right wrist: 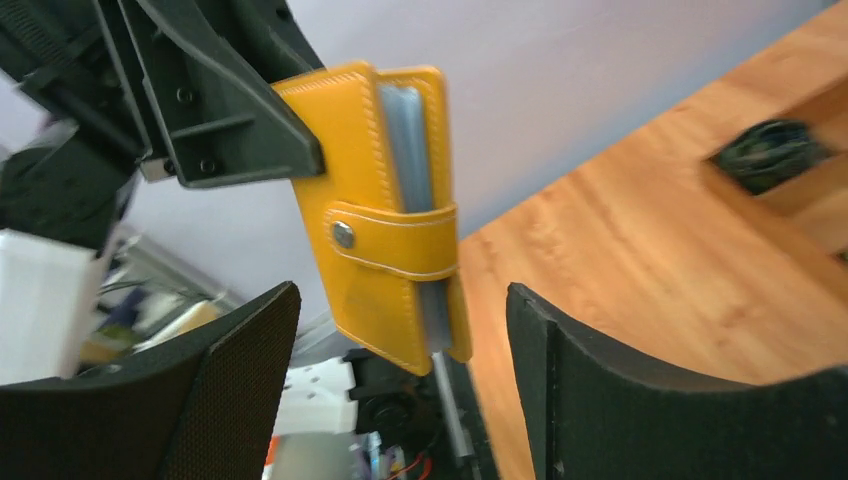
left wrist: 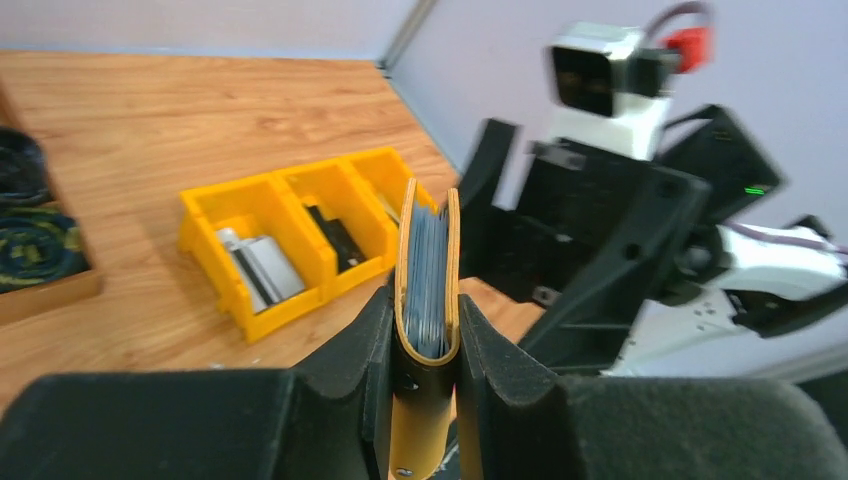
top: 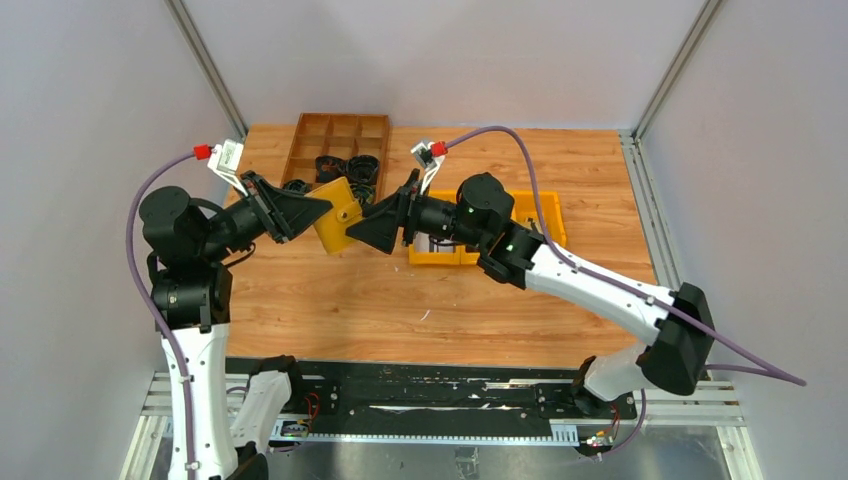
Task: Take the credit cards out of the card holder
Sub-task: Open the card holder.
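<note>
My left gripper [top: 318, 215] is shut on the mustard-yellow card holder [top: 338, 216] and holds it in the air above the table. In the left wrist view the card holder [left wrist: 428, 270] stands edge-on between my fingers, with blue sleeves showing inside. In the right wrist view the card holder [right wrist: 385, 215] is closed, its strap snapped over a round stud [right wrist: 343, 235]. My right gripper [right wrist: 400, 385] is open, its fingers on either side of the holder's lower end without touching. It also shows in the top view [top: 365, 232]. No loose credit card shows.
A yellow plastic bin [top: 545, 215] with small parts lies under the right arm, also in the left wrist view [left wrist: 285, 205]. A brown compartment tray [top: 335, 135] with dark rolls stands at the back. The wooden table [top: 420, 300] ends at a black rail in front.
</note>
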Action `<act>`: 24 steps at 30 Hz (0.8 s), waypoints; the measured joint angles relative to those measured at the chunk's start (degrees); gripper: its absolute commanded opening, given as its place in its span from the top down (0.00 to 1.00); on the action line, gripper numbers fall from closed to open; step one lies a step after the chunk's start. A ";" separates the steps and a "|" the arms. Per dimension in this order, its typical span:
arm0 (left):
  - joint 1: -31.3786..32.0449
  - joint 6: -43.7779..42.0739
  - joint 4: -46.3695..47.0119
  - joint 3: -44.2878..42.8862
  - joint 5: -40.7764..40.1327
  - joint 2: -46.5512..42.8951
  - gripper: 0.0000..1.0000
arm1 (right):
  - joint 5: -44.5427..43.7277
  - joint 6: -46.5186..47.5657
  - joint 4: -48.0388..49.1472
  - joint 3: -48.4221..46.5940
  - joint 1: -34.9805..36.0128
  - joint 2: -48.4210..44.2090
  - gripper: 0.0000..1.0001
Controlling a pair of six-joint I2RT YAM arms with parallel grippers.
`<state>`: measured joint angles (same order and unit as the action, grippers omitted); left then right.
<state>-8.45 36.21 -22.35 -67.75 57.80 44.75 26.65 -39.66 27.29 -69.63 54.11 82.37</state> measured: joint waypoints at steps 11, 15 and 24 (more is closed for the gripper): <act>0.00 -8.35 -10.93 0.00 -11.34 -0.50 1.00 | -29.00 21.22 -17.09 -11.10 12.83 -0.24 0.35; 0.00 -8.63 -11.89 -0.02 -12.39 -0.28 1.00 | -34.21 25.33 -19.39 -13.35 15.61 2.75 0.39; 0.00 -8.57 -12.72 0.15 -12.74 -1.03 1.00 | -43.21 30.67 -21.31 -16.02 18.47 7.13 0.69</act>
<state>-8.45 27.64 -35.07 -67.59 45.06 43.72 -16.56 -8.99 5.98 -85.65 72.58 89.49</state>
